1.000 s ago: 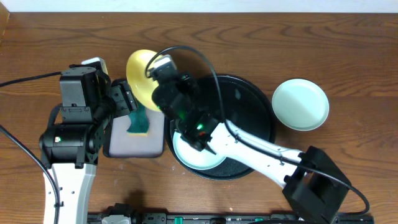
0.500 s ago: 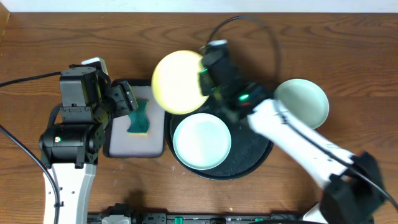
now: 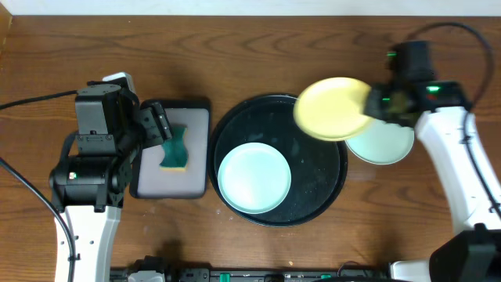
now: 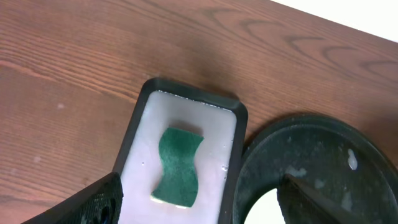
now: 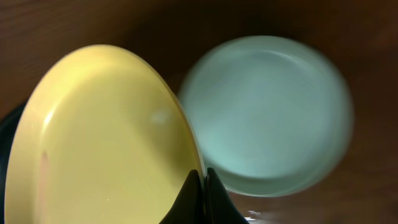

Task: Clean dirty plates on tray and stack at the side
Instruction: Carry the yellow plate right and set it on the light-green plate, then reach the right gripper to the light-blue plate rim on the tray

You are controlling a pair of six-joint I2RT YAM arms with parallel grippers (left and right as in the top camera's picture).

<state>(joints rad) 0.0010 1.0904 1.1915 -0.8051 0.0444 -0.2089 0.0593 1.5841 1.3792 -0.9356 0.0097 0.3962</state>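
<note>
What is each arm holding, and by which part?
The right fingers pinch the yellow plate by its rim; the left fingers are open, holding nothing.

The left arm [image 3: 82,227] has a long white plastic link, rounded black joint housings and a boxy black wrist block topped by a small cream cap. A tiny green light glows on one joint, and a thin black cable runs from it. The right arm [image 3: 458,168] is likewise white with black joints, green wrist lights and a black cable. The left gripper [image 4: 205,199] has matte black fingers [image 4: 99,202]. The right gripper [image 5: 200,193] has narrow black ones.
</note>
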